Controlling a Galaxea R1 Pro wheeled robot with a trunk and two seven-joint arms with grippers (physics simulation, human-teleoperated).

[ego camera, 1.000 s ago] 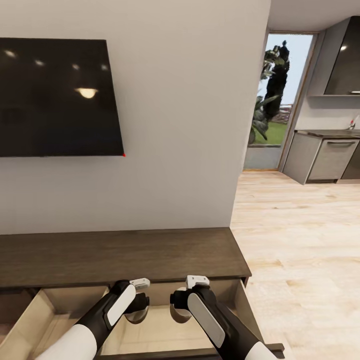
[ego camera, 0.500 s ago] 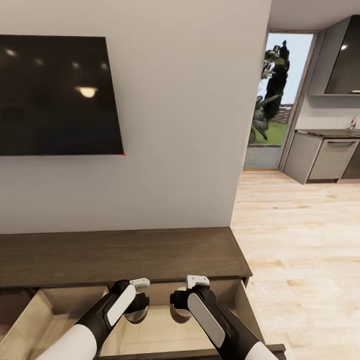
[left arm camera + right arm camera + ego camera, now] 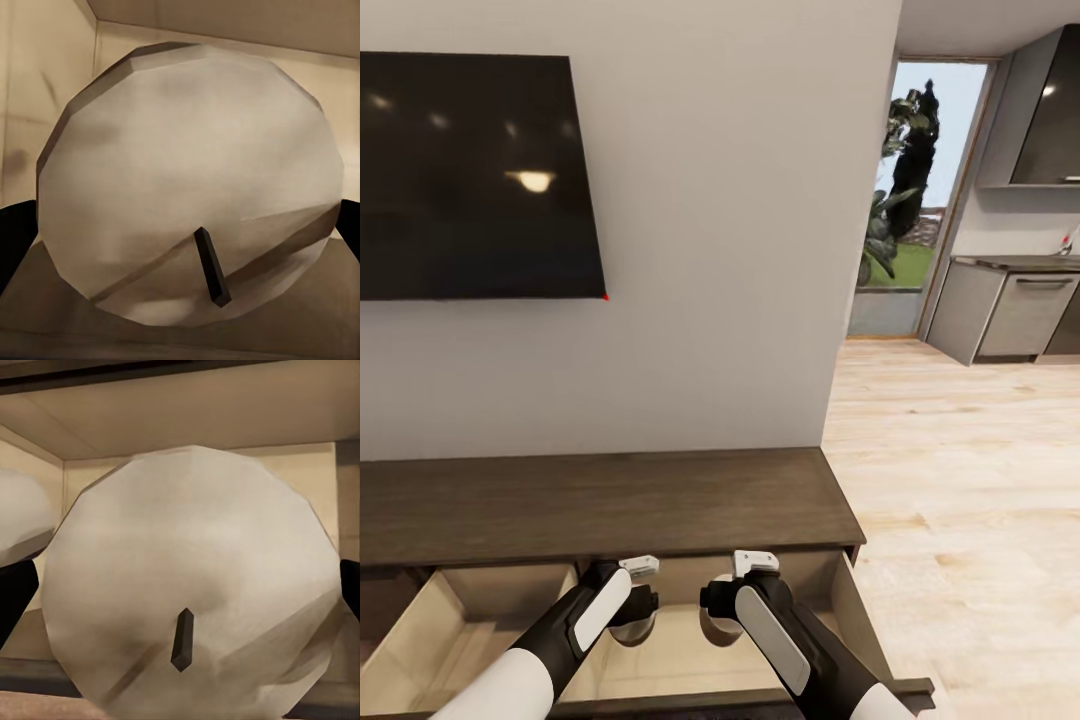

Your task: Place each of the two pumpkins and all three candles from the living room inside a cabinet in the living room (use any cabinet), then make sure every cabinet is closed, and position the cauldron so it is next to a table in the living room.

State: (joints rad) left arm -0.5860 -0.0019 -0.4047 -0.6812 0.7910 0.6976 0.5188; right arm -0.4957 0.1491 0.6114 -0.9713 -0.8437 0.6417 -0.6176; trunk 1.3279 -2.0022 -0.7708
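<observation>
Holding: your left claw and right claw each grip a stubby cream-beige candle over the dark-brown wood cabinet's open drawer.
Risk: releasing high lets your candles roll together or tip.

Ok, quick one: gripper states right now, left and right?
Left gripper: closed on a candle, over the open cabinet drawer.
Right gripper: closed on another candle, same drawer.

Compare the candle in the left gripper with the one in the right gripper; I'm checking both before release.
The left candle shows greyer, with darker shading; the right candle looks paler, creamier. The left candle's dark wick leans aslant; the right candle's stands nearly upright. Both are stubby faceted cylinders seen end-on, each between its gripper's dark fingers, inside the open drawer of the cabinet.
</observation>
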